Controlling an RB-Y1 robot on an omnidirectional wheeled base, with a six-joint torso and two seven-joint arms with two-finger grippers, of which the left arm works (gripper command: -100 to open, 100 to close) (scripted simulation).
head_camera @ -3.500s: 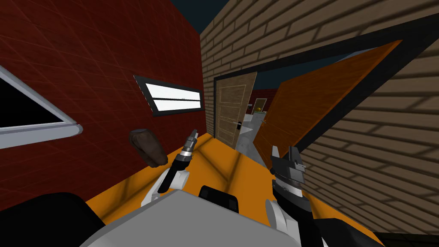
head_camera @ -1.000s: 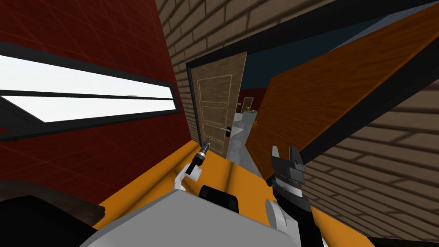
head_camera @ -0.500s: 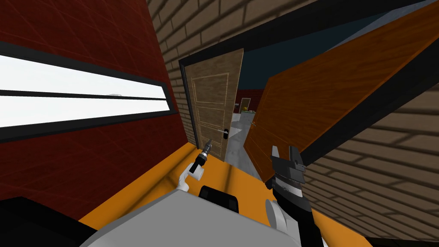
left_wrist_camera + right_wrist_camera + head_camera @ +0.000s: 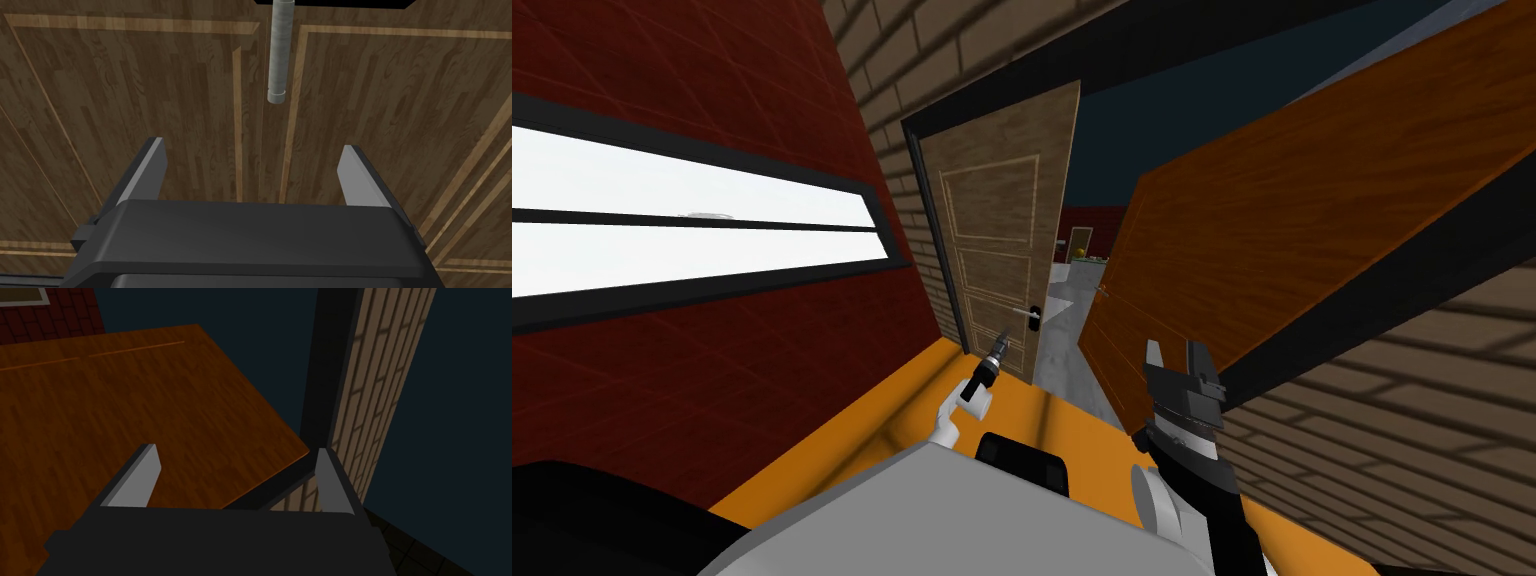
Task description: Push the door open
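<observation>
The door stands ahead and a little to the left, set in a black frame in the tan brick wall. It is dark brown wood grain with lighter inlaid lines marking out rectangular panels, one above another. A grey lever handle on a small black plate sits near its free edge. That edge stands clear of the frame, and beside it an opening shows a grey floor and a far red wall.

The left gripper is reached forward, low and close to the door's face, just below the handle. In the left wrist view the left gripper points straight at the panelled door. Its jaws are apart with nothing between them, and the handle hangs beyond them, not touching. Whether the tips touch the wood cannot be told.

To the right a second, plain orange-brown door is swung wide open. The right gripper is held up near its lower corner. In the right wrist view the right gripper has its jaws apart and empty, facing the orange-brown door and a dark frame post.

A long bright window is set in the red wall on the left, and the floor underfoot is orange.
</observation>
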